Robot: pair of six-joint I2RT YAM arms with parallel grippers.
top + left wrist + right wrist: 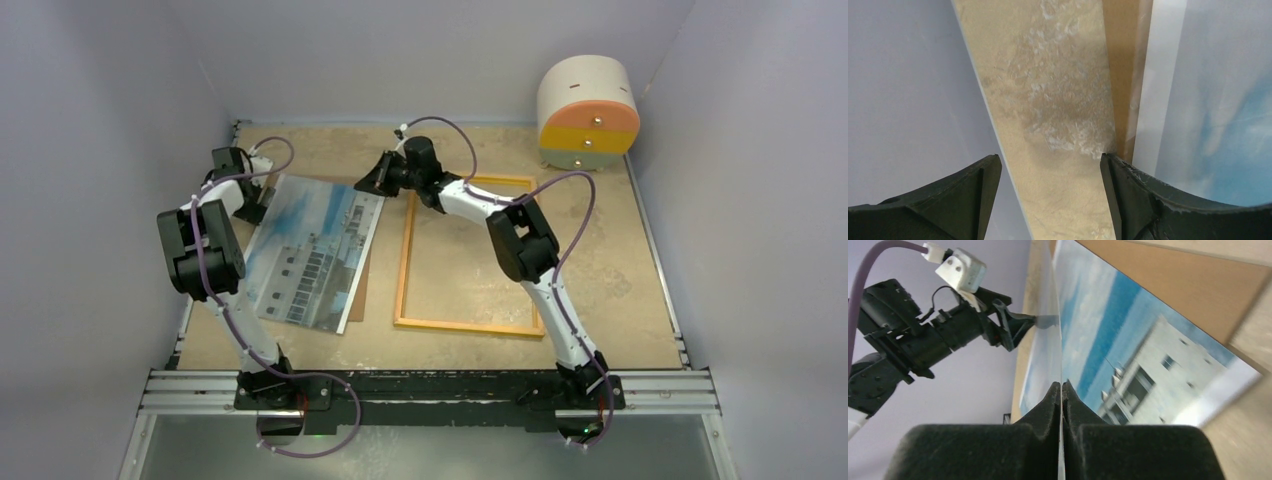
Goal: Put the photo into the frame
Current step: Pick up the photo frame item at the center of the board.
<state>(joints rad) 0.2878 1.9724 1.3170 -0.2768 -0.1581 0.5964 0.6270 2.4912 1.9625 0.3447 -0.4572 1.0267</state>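
Right tool [1062, 386] pinching clear sheet, frame [404, 260] alongside

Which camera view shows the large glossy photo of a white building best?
The top external view: nearly the whole photo is visible. The left wrist view shows only a pale blue part; the right wrist view crops it.

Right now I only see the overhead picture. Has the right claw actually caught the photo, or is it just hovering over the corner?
Observer: Not the photo. In its own wrist view, the right claw is shut on the thin edge of a clear sheet.
Operator: And the left claw, is it gripping too?
Observer: No. Its wrist view shows the left claw open, with only bare table between the fingers and the photo off to one side.
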